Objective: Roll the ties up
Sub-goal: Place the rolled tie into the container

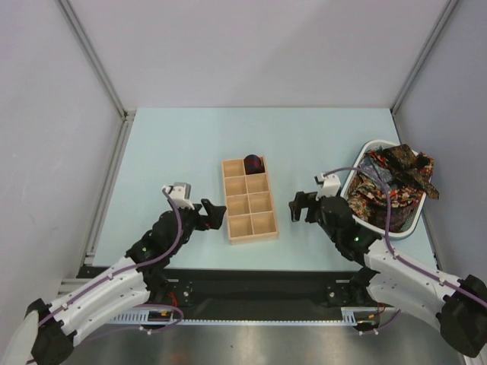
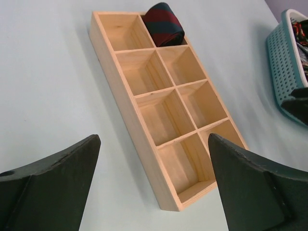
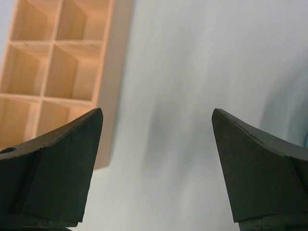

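A rolled dark navy tie with red stripes (image 1: 253,163) sits in the far right compartment of the wooden tray (image 1: 230,199); it also shows in the left wrist view (image 2: 164,23). Several patterned ties in dark red, brown and gold (image 1: 396,182) are heaped in a teal basket (image 1: 404,223) at the right. My left gripper (image 1: 214,214) is open and empty, just left of the tray's near end (image 2: 144,139). My right gripper (image 1: 300,206) is open and empty over bare table between the tray (image 3: 103,82) and the basket.
The basket's perforated teal wall (image 2: 284,72) shows at the right of the left wrist view. Grey walls with metal rails close in the pale blue table (image 1: 175,152) on three sides.
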Action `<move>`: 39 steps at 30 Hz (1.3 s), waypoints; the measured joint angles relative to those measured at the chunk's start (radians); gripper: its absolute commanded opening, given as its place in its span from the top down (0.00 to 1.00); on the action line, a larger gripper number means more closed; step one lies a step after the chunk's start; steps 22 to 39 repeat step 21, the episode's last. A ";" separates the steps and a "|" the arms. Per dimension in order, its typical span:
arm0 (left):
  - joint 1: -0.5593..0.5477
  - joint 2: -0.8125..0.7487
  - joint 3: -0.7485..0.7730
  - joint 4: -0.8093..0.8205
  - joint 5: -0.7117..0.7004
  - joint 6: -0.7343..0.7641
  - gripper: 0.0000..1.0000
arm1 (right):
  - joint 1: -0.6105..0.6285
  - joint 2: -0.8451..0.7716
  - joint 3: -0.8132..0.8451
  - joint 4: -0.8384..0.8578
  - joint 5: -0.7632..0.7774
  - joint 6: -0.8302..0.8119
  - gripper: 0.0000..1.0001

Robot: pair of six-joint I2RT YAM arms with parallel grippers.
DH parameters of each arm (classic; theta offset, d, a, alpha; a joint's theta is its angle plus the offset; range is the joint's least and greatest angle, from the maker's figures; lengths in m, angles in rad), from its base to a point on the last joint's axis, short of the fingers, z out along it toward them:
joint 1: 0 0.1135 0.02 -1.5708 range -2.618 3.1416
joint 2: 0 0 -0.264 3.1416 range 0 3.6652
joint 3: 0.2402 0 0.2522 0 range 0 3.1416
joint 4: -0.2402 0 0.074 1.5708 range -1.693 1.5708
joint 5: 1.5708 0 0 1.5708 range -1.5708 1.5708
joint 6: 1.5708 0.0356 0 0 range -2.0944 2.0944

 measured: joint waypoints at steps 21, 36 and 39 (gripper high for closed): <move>0.000 -0.237 -0.140 0.068 -0.003 0.150 0.00 | 0.001 -0.024 -0.154 0.150 0.053 0.071 0.00; 0.000 -0.237 -0.140 0.068 -0.003 0.150 0.00 | 0.001 -0.024 -0.154 0.150 0.053 0.071 0.00; 0.000 -0.237 -0.140 0.068 -0.003 0.150 0.00 | 0.001 -0.024 -0.154 0.150 0.053 0.071 0.00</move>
